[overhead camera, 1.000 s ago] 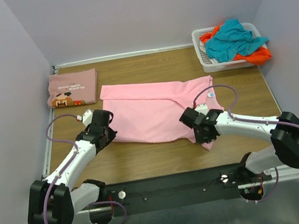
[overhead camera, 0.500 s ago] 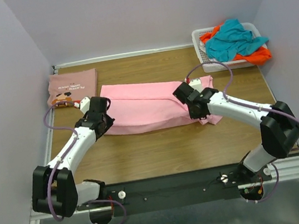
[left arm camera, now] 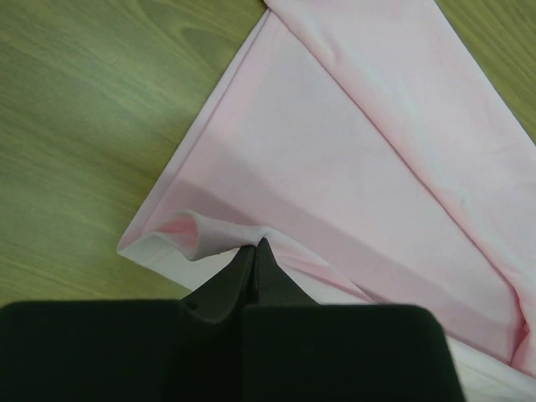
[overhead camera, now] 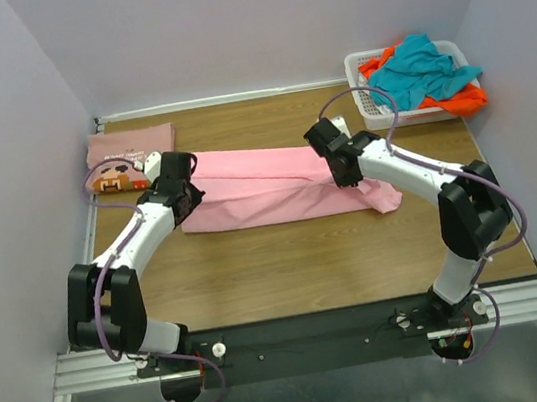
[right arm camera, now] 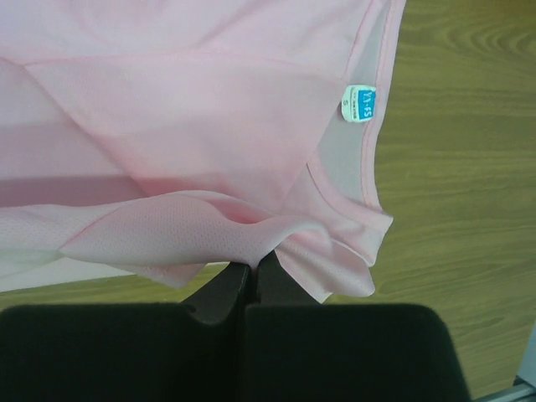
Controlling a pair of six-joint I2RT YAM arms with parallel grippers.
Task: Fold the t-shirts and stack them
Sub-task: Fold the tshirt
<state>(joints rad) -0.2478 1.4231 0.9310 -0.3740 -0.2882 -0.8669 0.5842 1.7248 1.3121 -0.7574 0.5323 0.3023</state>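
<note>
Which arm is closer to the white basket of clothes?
Right. The right arm, jaws pinching the pink shirt, reaches just left of the basket; the left arm is across the table, by the folded printed shirt.

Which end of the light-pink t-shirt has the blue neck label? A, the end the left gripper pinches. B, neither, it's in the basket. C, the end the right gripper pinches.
C: the right wrist view shows the blue neck label beyond the right gripper, which is shut on the light-pink t-shirt.

Top view looks down from behind; 2 close wrist views share its light-pink t-shirt (overhead camera: 267,191).
</note>
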